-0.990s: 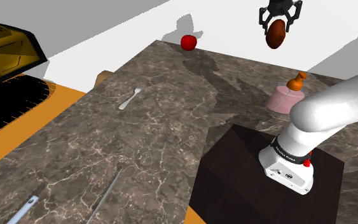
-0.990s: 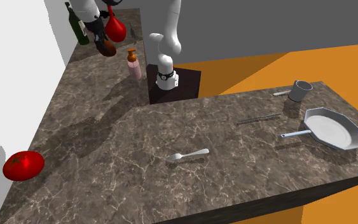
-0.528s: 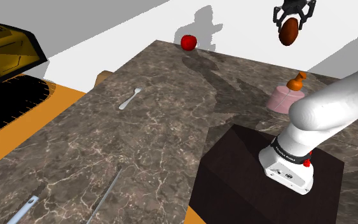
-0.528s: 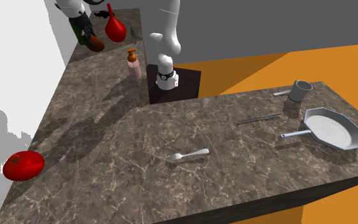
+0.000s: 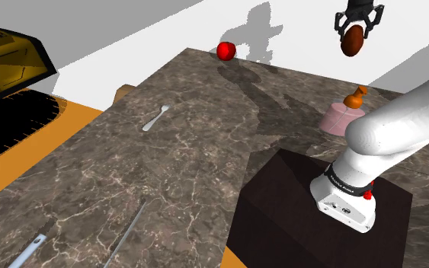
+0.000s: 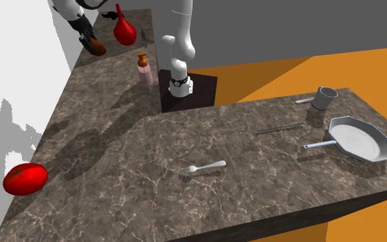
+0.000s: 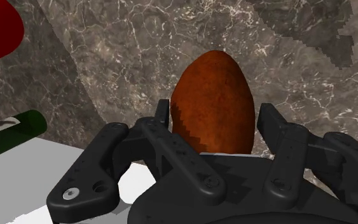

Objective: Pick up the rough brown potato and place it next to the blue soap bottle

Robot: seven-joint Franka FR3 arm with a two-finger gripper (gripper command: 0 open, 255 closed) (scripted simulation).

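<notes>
the carry is the step in hand: the all-black two-finger gripper [image 5: 356, 27] hangs high over the far part of the dark, white-veined marble desk [image 5: 190, 137]. its fingers [image 7: 279, 137] are clamped on either flank of the reddish-brown, egg-shaped potato [image 7: 213, 89], which is in the air and touches nothing else. the only soap bottle on view is a squat pale-pink one with an orange pump [image 5: 344, 114], not blue. it stands on the desk near the dark box stand [image 5: 281, 198], and i take it for the target. the next move, as i judge it, is to lower the potato onto bare marble just beside that bottle, clear of the pump, and let go only once it rests, since its rounded, tapering form could roll on smooth stone. its skin looks matt and faintly mottled; a smooth red tomato [image 5: 225, 50] lies well apart.
</notes>
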